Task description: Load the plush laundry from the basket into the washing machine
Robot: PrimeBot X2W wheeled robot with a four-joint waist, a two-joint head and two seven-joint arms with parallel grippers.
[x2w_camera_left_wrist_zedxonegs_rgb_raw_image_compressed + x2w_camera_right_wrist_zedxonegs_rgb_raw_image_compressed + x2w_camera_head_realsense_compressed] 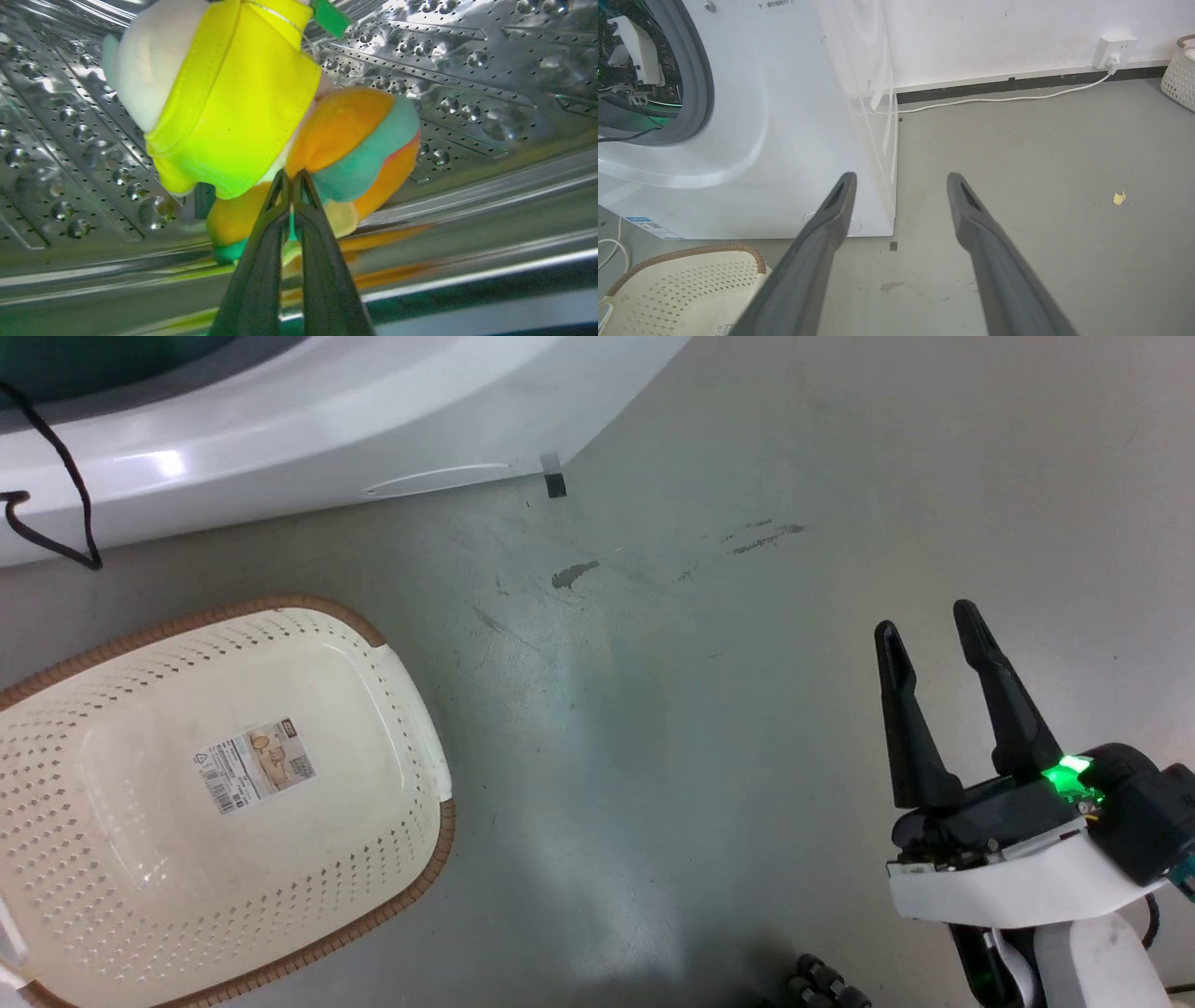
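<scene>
Gripping plush laundry (233,102) — yellow-hooded peach, green-striped orange — left tool (290,179)

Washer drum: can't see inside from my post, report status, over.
Left hand shut on plush toys, inside steel drum. Right hand open above floor. Basket shows no toys. Nothing blocking the drop.

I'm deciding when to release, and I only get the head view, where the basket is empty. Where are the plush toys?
Observer: Left wrist view: the yellow toy and orange toy are inside the drum.
Operator: Gripped?
Observer: The left end effector is shut on the orange toy.
Operator: Anything loose on the floor?
Observer: Right wrist view: a small yellow scrap lies right of the washer.
</scene>
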